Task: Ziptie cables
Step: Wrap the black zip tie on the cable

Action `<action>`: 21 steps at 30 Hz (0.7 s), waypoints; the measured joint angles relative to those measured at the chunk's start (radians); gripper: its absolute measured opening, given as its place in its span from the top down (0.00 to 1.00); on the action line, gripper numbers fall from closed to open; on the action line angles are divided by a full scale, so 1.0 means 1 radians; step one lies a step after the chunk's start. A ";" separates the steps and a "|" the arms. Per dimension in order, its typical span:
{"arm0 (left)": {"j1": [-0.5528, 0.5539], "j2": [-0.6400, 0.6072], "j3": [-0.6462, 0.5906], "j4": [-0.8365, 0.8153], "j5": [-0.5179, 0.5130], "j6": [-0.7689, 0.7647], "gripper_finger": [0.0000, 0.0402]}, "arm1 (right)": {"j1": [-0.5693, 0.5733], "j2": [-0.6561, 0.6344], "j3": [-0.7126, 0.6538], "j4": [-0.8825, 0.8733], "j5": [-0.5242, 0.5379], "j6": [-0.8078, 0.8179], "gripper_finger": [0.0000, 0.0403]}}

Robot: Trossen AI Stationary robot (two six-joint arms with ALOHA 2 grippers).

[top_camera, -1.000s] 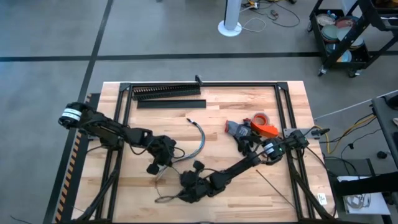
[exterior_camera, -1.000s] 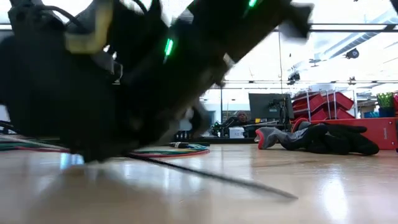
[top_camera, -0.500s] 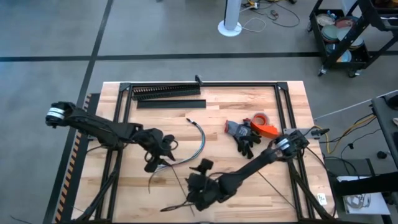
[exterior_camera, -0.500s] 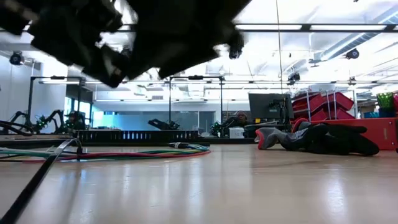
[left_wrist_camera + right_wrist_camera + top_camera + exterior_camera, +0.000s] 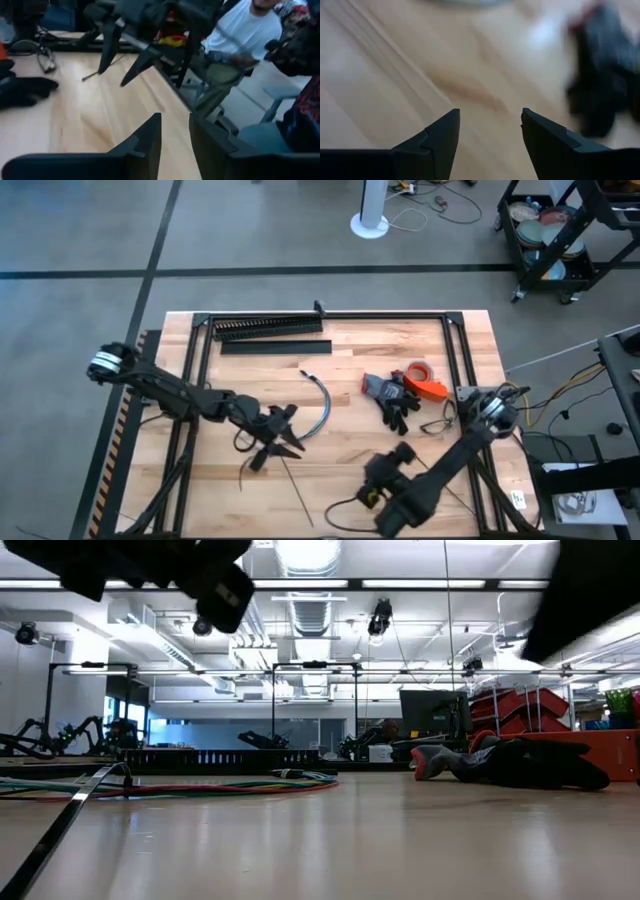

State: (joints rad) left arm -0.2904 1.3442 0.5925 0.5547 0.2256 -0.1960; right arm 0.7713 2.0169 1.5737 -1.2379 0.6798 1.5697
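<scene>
Cables [image 5: 322, 408] lie just beside the left hand [image 5: 288, 442], slightly parted, empty.

The right claw [image 5: 372, 498] has swung from the lower middle of the high view toward the lower right; the left claw [image 5: 290, 442] has shifted slightly right, toward the centre.

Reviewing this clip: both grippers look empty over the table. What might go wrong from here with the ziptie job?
1. The left gripper and the right gripper are both open and hold nothing, so any grasp must start over.
2. A ziptie lies flat on the table; so thin a strip may slip from the fingers.
3. The cables lie apart from that ziptie, so threading needs both brought together, with the arms working close and liable to collide.
</scene>
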 joint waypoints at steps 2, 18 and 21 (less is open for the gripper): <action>-0.014 0.037 0.036 -0.001 -0.001 -0.022 0.80 | 0.018 -0.016 -0.034 -0.032 -0.095 0.094 0.52; -0.146 0.351 0.156 -0.295 -0.114 -0.141 0.85 | 0.129 -0.404 -0.682 0.386 -0.355 0.313 0.61; -0.166 0.379 0.106 -0.298 -0.113 -0.242 0.85 | 0.111 -0.433 -0.747 0.396 -0.366 0.290 0.62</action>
State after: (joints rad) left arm -0.4569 1.7233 0.6990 0.2570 0.1125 -0.4375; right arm 0.8821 1.5837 0.8268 -0.8421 0.3135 1.8592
